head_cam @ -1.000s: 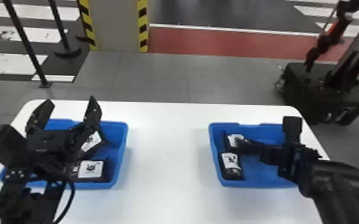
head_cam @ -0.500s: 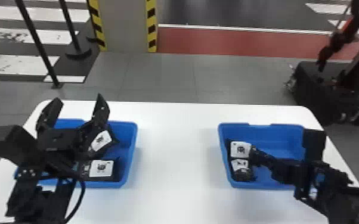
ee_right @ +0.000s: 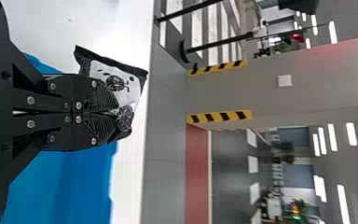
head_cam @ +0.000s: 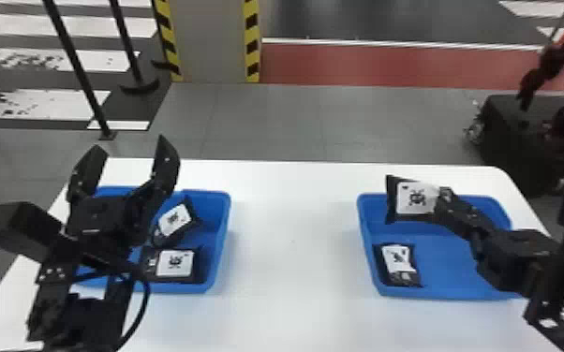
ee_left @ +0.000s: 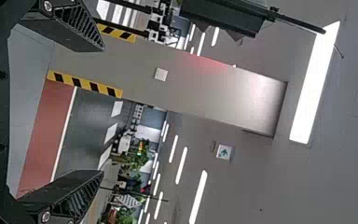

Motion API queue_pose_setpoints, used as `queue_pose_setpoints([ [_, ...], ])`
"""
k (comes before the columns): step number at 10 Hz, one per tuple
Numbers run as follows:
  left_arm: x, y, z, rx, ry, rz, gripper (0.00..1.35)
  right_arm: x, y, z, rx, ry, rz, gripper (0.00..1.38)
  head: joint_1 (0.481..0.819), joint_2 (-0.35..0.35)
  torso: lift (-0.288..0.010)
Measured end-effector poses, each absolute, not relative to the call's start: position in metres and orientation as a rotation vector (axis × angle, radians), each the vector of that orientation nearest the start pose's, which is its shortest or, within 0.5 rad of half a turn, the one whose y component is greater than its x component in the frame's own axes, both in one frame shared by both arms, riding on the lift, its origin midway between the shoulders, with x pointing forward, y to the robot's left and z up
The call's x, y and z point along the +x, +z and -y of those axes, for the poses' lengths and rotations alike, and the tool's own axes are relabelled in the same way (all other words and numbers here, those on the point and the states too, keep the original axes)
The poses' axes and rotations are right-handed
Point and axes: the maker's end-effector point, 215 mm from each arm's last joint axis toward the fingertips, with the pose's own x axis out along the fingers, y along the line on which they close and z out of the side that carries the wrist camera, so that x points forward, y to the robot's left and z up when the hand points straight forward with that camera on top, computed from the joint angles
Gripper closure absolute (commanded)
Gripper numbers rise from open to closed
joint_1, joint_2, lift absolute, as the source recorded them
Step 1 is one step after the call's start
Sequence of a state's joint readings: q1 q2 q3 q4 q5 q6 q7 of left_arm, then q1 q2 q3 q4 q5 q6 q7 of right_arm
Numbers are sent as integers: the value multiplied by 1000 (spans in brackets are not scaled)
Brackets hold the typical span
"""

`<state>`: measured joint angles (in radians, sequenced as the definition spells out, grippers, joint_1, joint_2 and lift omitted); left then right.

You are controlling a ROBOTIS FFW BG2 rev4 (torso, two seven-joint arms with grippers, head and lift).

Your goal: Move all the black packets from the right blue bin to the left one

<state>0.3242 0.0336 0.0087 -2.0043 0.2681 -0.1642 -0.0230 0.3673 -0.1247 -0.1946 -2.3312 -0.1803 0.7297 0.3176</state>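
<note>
Gripping a black packet [head_cam: 410,201] above the right blue bin [head_cam: 449,260], my right gripper [head_cam: 441,195] clamps its fingers on one end; the packet's free end points left, long axis roughly side to side. Above the left blue bin [head_cam: 222,229], my left gripper's [head_cam: 130,143] fingers stand wide apart.

Bright, diffuse light leaves the counter [head_cam: 295,234] nearly white, washed out near its far edge in the right wrist view. In the left wrist view, a ceiling panel [ee_left: 314,88] glares stark white; a red glow softly touches the pillar [ee_left: 168,81].
</note>
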Motion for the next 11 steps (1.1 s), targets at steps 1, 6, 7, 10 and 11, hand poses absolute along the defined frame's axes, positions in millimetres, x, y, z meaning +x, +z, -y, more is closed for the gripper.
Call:
queue_pose_setpoints([
  [1, 492, -231, -240, -244, -27, 266, 90, 461, -299, 241, 49, 264, -260, 1202, 695, -6, -110],
  [6, 492, -223, -180, -509, -204, 189, 101, 478, -261, 126, 321, 681, -130, 1202, 677, 60, -110],
  [7, 491, -215, -168, -555, -245, 182, 111, 479, -251, 106, 341, 743, -111, 1202, 657, 68, -110],
  [10, 487, -216, -121, -600, -411, 79, 163, 477, -233, 51, 446, 927, -93, 1202, 644, 83, -110],
  [11, 486, -219, -109, -594, -459, 52, 231, 477, -230, 45, 457, 946, -91, 1202, 646, 75, -110],
])
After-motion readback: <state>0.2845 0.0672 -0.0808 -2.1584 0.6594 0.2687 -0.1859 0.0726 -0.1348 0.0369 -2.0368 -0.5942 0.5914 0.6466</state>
